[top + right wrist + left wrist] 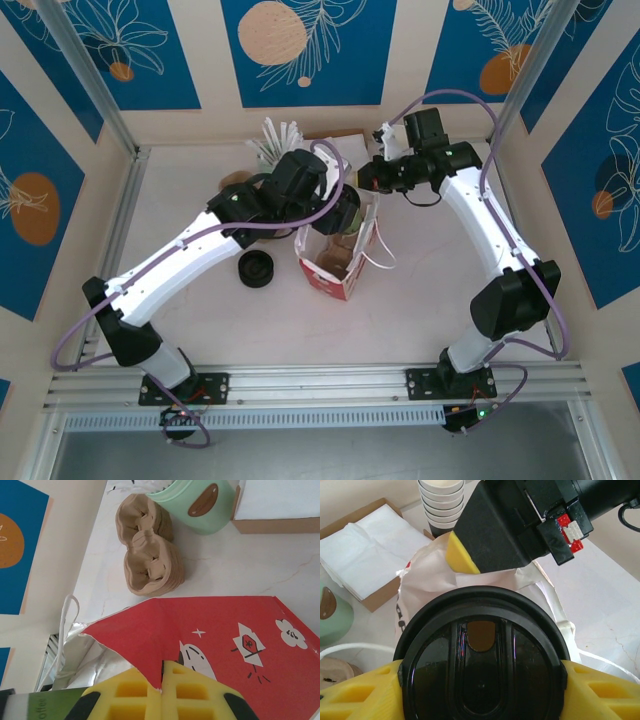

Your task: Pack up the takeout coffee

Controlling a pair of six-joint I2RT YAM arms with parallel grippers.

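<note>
Above the red paper bag (pixel 225 630), the left gripper (pixel 480 695) is clasping the takeout coffee (pixel 482 645) for lowering while the right gripper (pixel 161 687) is pinching the bag's rim to hold it open.

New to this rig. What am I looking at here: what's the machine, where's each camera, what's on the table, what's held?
The machine is a pair of robot arms: a left arm and a right arm, bolted at the table's near edge, each ending in a two-finger gripper. The wide picture comes from a fixed camera above and behind them; the other two come from a camera on each wrist. The left gripper holds the takeout coffee, a cup with a black lid, at the mouth of the paper bag. The right gripper is shut on the bag's edge. Also on the table: a stack of loose black lids, a stack of white cups, a box of napkins, a green cup and cardboard cup carriers.
</note>
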